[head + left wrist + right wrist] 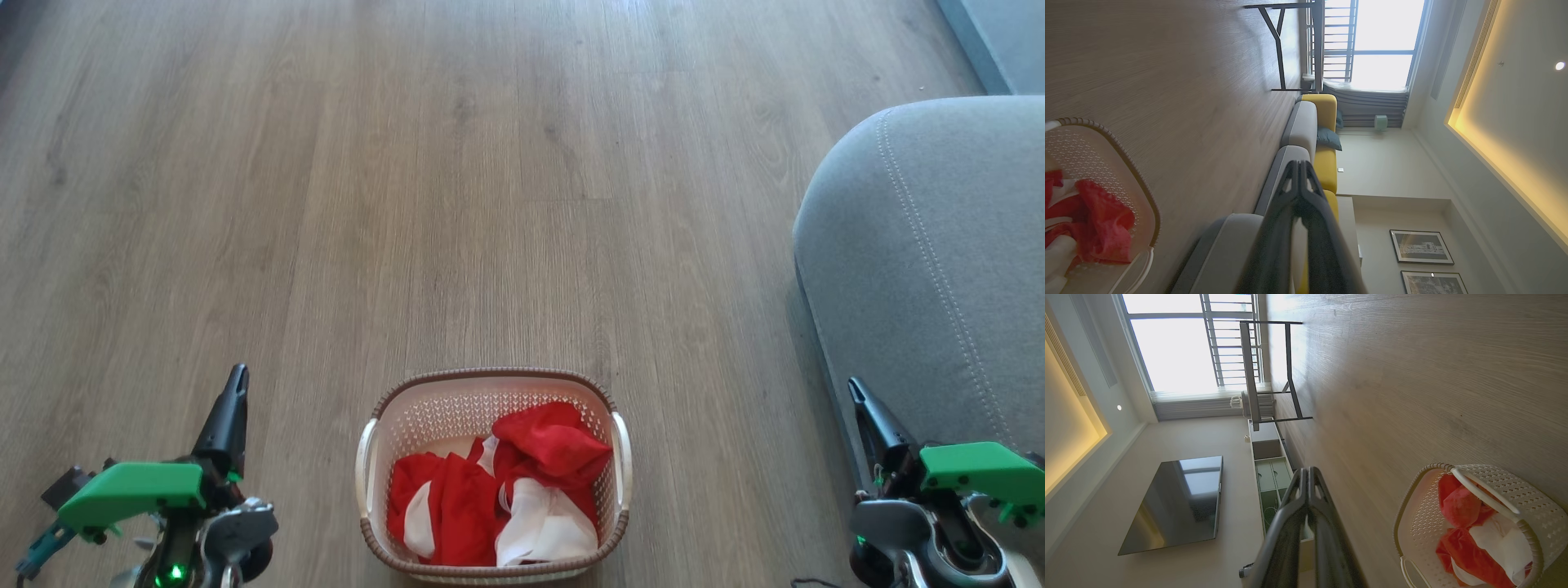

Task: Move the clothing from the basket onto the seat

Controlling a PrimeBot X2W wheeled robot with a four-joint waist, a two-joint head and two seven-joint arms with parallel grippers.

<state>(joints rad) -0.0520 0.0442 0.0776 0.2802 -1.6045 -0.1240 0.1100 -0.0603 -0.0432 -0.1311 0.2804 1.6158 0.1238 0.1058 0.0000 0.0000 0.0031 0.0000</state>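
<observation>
Left gripper [237, 380]: two dark fingers pressed together, nothing pinched, tips pointing up the head view at its lower left, over bare wood-look floor [457, 180]. Right gripper [854, 388]: likewise pressed together and empty, at lower right, tips just in front of the near edge of the seat [931, 269]; touching the fabric or apart from it, cannot tell. Between the two grippers, low centre: basket [457, 412], cream perforated walls, brown woven-look rim, white handle on each side, standing on the floor, well apart from both sets of fingers. Inside the basket: clothing [551, 441], red fabric with white panels, crumpled, heaped higher on the right. Seat: grey upholstery, rounded corner, line of pale stitching, right of the basket with a strip of floor between. Left wrist view: closed tips against grey cushions and yellow backrest [1327, 163], basket with red cloth at the left edge. Right wrist view: closed tips toward a dark wall screen [1175, 502] and low cabinet [1271, 473], basket at lower right, bright window [1171, 343] and black metal frame [1249, 367] farther off.
</observation>
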